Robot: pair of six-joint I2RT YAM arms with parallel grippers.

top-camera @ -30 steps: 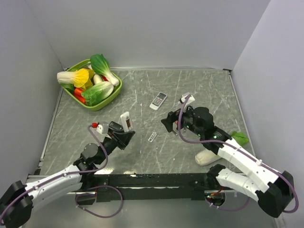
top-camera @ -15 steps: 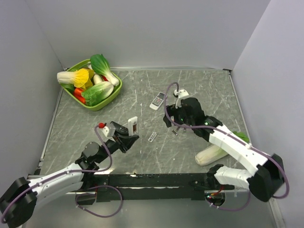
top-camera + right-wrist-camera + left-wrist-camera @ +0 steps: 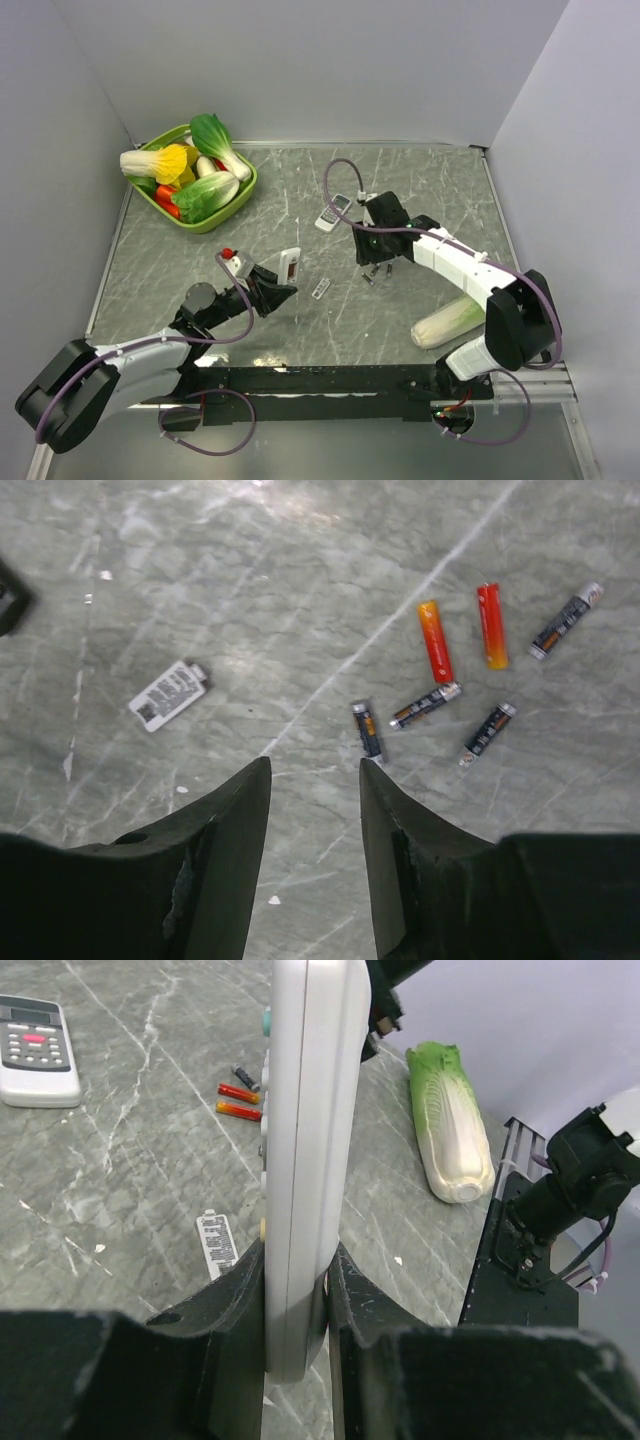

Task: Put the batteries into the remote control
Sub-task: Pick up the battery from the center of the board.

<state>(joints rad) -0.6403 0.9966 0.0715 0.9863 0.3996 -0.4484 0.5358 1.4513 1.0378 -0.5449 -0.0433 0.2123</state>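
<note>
Left gripper [image 3: 297, 1280]: I'm gripping the white remote [image 3: 300, 1140] edge-on, well left of the batteries.
Right gripper [image 3: 315, 770]: fingers parted, empty, just beside the batteries [image 3: 425, 706].
Batteries: six loose on the table [image 3: 300, 560].
Print: cover label [image 3: 167, 695] unreadable.

I am watching a green basket [image 3: 232, 208] sitting at the far-left corner of the marbled table [image 3: 440, 180], heaping with toy vegetables [image 3: 205, 195]. A napa cabbage [image 3: 445, 325] is lying on its side near the right edge, well apart from the basket.
</note>
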